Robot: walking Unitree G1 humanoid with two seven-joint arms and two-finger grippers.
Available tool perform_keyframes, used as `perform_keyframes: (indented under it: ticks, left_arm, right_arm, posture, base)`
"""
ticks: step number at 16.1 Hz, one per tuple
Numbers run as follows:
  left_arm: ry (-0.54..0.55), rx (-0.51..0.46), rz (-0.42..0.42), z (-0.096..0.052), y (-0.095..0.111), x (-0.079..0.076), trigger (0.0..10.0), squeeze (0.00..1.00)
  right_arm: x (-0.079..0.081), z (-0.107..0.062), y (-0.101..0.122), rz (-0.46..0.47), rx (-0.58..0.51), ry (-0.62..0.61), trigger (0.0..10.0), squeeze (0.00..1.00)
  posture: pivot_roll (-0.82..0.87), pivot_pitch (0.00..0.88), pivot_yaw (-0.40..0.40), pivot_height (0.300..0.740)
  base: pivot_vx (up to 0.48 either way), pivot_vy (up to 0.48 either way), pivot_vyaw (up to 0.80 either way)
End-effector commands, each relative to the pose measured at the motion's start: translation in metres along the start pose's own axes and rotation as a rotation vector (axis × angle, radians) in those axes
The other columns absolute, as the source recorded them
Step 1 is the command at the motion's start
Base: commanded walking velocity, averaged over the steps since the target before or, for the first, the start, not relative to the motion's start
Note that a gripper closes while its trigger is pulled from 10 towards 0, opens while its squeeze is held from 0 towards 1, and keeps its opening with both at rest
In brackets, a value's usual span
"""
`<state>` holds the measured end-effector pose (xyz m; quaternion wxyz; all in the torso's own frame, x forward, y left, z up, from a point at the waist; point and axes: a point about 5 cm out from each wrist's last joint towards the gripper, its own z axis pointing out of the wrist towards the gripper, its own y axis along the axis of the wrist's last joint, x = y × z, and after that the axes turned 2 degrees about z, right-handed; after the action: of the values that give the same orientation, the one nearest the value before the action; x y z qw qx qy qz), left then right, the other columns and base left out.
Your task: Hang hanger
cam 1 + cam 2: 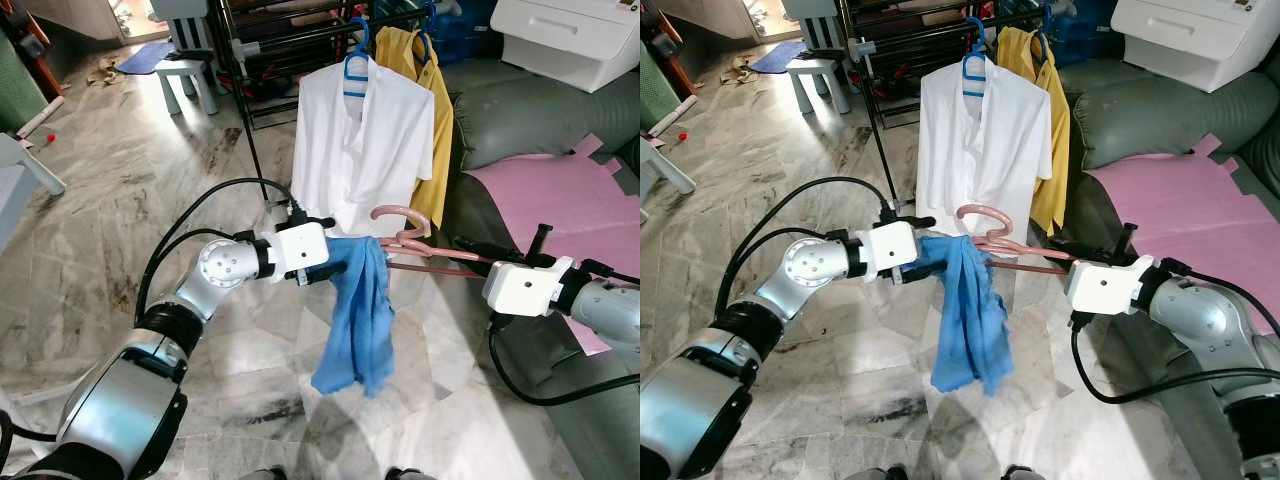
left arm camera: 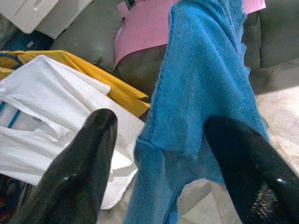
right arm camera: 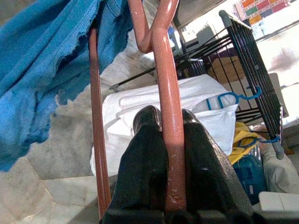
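The right gripper point(image 3: 164, 123) is clamping its jaws on the pink hanger point(image 1: 1012, 248) carrying the blue garment point(image 1: 965, 315), which is hanging between the left gripper's point(image 2: 161, 135) open jaws.

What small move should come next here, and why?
Probably the left gripper should draw back from the blue knitted cloth: its jaws stand open around the cloth, which already drapes over the pink plastic hanger. The right gripper clamps that hanger and could then lift it toward the black rack.
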<state>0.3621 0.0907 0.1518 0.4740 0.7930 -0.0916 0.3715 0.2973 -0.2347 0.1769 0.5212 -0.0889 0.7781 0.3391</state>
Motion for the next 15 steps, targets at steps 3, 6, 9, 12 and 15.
perform_keyframes:
  ticks: [3, 6, 9, 12, 15]
  left_arm:
    - [-0.035, 0.012, 0.032, 0.0016, 0.0004, 0.0004, 0.0, 0.00]
    - [-0.048, 0.011, 0.031, 0.0030, 0.0016, 0.0013, 0.0, 0.00]
    - [-0.058, 0.009, 0.028, 0.0030, 0.0017, 0.0015, 0.0, 0.00]
    - [-0.081, -0.005, 0.021, 0.0043, 0.0049, 0.0031, 0.0, 0.00]
    - [-0.121, 0.001, 0.040, 0.0045, 0.0056, 0.0021, 0.0, 0.00]
  right_arm:
    - [-0.0020, 0.0025, 0.0093, -0.027, -0.055, -0.026, 10.0, 0.00]
    - [-0.0002, 0.0042, 0.0095, -0.027, -0.058, -0.021, 10.0, 0.00]
    - [0.0016, 0.0054, 0.0096, -0.038, -0.061, -0.006, 10.0, 0.00]
    - [0.0039, 0.0070, 0.0093, -0.045, -0.059, 0.006, 10.0, 0.00]
    - [0.0057, 0.0079, 0.0071, -0.038, -0.051, 0.009, 10.0, 0.00]
  posture:
    - [-0.14, 0.108, 0.126, 0.740]
    - [-0.14, 0.106, 0.124, 0.740]
    - [-0.14, 0.103, 0.121, 0.740]
    - [-0.15, 0.100, 0.119, 0.740]
    - [-0.15, 0.099, 0.118, 0.740]
  base:
    - [0.000, 0.000, 0.00]
    - [0.000, 0.000, 0.00]
    - [0.000, 0.000, 0.00]
    - [0.000, 0.000, 0.00]
    - [0.000, 0.000, 0.00]
